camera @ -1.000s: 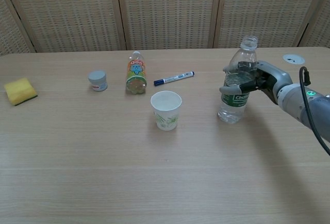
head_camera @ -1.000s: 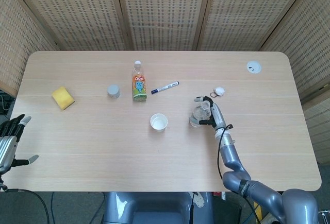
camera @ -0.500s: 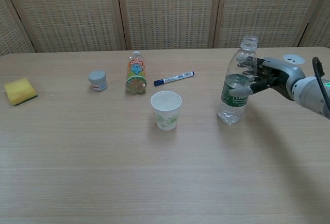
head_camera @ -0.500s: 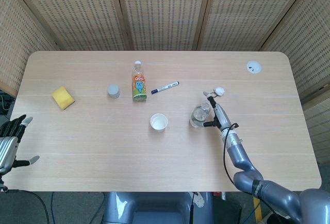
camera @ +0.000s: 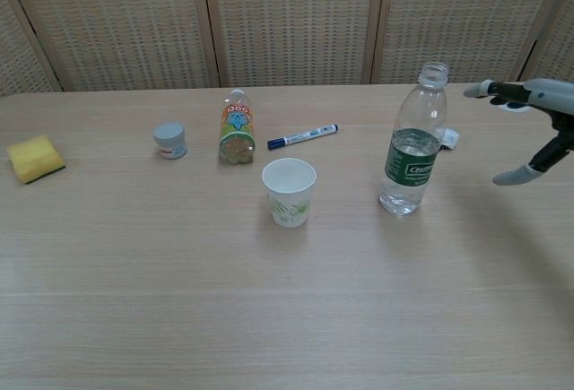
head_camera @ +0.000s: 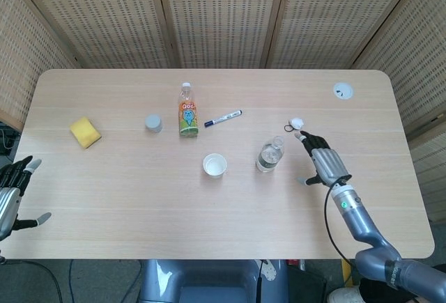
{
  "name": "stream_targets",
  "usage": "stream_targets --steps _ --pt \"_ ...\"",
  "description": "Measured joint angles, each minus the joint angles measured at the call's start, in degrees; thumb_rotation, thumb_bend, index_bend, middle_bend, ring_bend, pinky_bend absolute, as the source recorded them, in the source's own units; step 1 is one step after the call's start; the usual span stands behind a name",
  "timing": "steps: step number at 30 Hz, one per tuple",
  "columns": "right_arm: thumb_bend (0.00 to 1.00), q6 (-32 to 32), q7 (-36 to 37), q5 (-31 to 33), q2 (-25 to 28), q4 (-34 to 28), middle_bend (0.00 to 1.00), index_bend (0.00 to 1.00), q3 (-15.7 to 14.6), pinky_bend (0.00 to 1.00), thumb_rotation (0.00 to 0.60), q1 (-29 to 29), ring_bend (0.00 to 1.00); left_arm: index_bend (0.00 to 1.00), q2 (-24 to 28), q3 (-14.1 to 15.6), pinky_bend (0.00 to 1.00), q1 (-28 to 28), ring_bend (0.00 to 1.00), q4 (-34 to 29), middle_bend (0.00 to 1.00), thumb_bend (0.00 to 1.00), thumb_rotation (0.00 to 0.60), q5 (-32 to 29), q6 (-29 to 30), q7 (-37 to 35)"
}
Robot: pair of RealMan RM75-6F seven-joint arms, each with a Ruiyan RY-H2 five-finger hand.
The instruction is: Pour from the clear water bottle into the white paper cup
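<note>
The right robot hand (head_camera: pixel 325 164) hovers over the worktop (head_camera: pixel 209 212) to the right of the clear water bottle (camera: pixel 413 143), apart from it, with its fingers spread and nothing between them; in the chest view only its fingers reach in from the right edge, the rest cut off. Its arm runs back toward the lower right corner of the head view. The left robot hand (head_camera: pixel 12 191) sits at the far left edge of the head view, over the worktop's edge, fingers apart and holding nothing, partly cropped. The clear water bottle stands upright, long axis vertical, its uncapped mouth pointing up, water filling roughly its lower part behind a green label. The white paper cup (camera: pixel 289 192) stands upright, mouth up, to the left of the bottle and well apart from it. A small white object (head_camera: pixel 297 122) lies just behind the right robot hand; what it is cannot be made out.
</note>
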Motion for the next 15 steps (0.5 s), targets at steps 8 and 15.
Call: stream_targets --steps 8,15 --pt "0.0 17.22 -5.91 -6.88 5.22 -4.77 0.0 0.0 -3.83 0.0 0.6 -8.06 0.0 0.0 -0.77 0.57 0.0 0.54 0.0 -0.29 0.0 0.05 0.6 1.34 1.04 1.92" --pt "0.0 27.89 -11.85 -12.92 7.88 -9.55 0.0 0.0 -6.41 0.0 0.6 -14.39 0.0 0.0 -1.83 0.98 0.0 1.1 0.0 -0.68 0.0 0.05 0.6 2.11 2.09 4.15"
